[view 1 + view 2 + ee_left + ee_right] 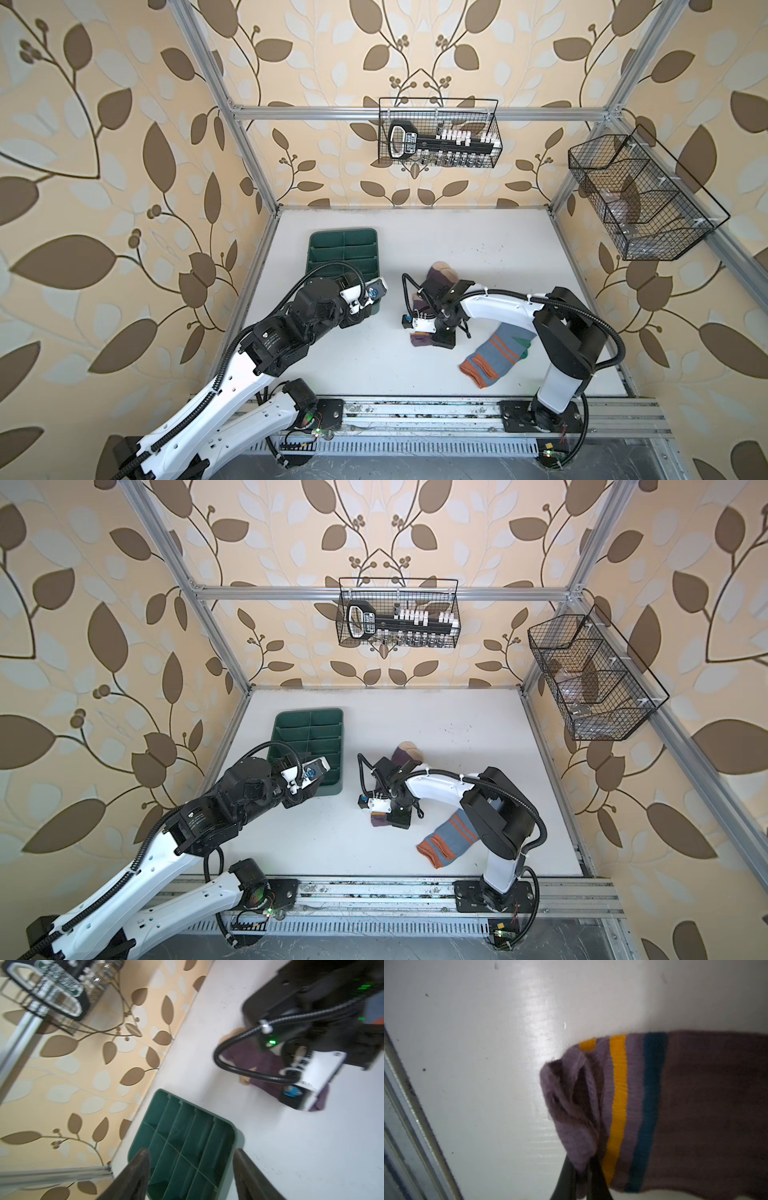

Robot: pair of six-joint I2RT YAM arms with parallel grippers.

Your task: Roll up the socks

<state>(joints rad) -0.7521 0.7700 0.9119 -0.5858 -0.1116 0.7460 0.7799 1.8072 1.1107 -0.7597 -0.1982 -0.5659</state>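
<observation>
**Bimanual cell with two socks on the white tabletop (478,249); all positions are given from the green divided tray (328,249).** The left claw (191,1154) hovers over the tray's near end, toward the corner that faces the socks. In the left wrist view its two dark fingers (137,1172) stand well apart, with only the tray's partitions showing between them, and it holds nothing. The purple sock (436,275) lies to the right of the tray in both top views, near it but parted from it by a strip of bare tabletop. Its beige toe is level with the tray's middle, and its cuff lies nearer the front than the tray's near end. The right claw (581,1180) is closed tight on that cuff. The right wrist view shows thin black fingers pinching the edge of the bunched lilac cuff, just beside an orange stripe and a navy stripe. In the top views the right arm covers the sock's middle. The grey-blue sock (496,353) lies flat farther right, well apart from the tray and nearer the front edge. Its orange cuff points forward, two orange stripes cross the leg, and green shows where the right arm hides the foot. A black wire basket (411,163) hangs on the back wall beyond the tray.
</observation>
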